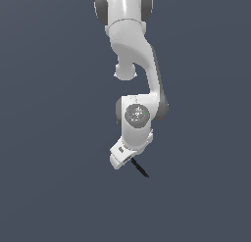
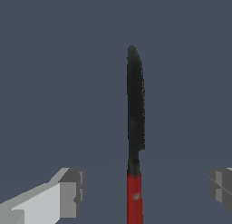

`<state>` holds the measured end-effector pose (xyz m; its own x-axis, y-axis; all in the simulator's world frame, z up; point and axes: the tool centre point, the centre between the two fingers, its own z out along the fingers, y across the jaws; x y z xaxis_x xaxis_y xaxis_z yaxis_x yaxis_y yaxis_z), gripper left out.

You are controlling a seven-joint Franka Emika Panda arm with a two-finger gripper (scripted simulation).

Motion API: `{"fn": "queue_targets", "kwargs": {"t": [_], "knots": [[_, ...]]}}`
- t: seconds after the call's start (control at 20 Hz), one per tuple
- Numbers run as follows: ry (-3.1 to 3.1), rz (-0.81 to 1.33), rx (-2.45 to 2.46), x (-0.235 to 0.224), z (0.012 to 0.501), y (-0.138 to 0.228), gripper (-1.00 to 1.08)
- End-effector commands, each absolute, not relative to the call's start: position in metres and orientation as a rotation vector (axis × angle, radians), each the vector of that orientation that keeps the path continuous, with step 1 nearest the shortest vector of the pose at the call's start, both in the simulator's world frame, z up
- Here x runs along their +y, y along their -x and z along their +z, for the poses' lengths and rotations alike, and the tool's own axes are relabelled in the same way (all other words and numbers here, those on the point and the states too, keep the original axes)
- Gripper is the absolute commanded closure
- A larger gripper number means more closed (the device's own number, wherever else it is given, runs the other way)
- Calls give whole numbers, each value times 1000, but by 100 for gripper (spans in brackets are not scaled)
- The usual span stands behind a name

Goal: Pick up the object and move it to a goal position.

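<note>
The object [image 2: 135, 128] is a thin knife-like stick, black along most of its length and red at one end. In the wrist view it lies lengthwise in the gap between my fingers, nearer the middle than either side. My gripper [image 2: 146, 190] is open, with one grey fingertip [image 2: 71, 192] and the other [image 2: 221, 187] standing well apart from the object on either side. In the exterior view the black end of the object [image 1: 140, 169] sticks out from under the white hand of the gripper [image 1: 122, 157]. Its red end is hidden there.
A plain dark grey-blue floor [image 1: 54, 187] fills both views. The white arm [image 1: 139, 64] comes down from the top of the exterior view.
</note>
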<state>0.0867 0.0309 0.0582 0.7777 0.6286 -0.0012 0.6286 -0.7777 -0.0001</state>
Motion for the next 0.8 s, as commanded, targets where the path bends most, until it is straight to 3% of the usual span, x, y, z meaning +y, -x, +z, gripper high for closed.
{"fn": "queue_targets", "kwargs": {"t": [0.0,0.75], "knots": [[-2961,-1,1047,31,58,-87,-92],[-2959,0,1054,31,7,-87,-92]]}}
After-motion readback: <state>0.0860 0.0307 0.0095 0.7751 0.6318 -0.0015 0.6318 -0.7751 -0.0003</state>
